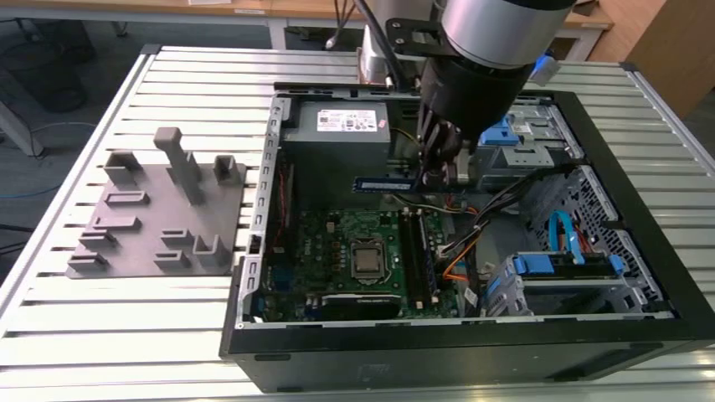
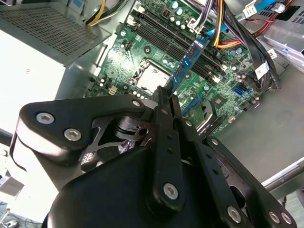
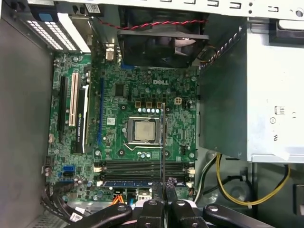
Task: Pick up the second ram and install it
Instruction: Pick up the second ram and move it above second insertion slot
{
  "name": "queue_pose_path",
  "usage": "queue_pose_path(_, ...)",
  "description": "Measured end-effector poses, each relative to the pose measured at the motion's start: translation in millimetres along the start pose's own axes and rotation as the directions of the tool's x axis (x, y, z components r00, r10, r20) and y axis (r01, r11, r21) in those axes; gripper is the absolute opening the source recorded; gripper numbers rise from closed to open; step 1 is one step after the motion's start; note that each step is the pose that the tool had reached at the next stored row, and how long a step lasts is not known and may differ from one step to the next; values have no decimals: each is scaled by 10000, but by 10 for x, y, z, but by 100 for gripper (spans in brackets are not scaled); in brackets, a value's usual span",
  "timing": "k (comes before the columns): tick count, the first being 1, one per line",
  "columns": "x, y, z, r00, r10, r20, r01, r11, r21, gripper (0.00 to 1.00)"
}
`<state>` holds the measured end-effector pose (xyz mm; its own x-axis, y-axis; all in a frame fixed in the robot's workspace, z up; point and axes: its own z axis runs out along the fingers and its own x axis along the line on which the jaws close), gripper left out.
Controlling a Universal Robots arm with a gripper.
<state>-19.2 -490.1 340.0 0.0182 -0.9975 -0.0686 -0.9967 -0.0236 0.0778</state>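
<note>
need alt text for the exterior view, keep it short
The tool holds the second ram over the green motherboard inside an open computer case. The case lies on a slatted metal table, with a grey moulded fixture at the exterior view's left.

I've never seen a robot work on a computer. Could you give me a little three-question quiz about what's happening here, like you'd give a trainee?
1. True or false: the pincer is shut on the memory stick.
2. Compared with the green board in the open computer case, the stick is: A, lying flat on it; B, held in the air over it; C, tucked beneath it.
3. In the exterior view, on which side of the case does the grey rack stand?

Key: 1 true. 2 B. 3 the exterior view's left.
</note>
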Motion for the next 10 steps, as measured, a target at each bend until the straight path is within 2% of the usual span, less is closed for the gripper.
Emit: queue_pose_path(10, 42, -8, 115, 10000, 0, 0, 0, 10000, 0, 14)
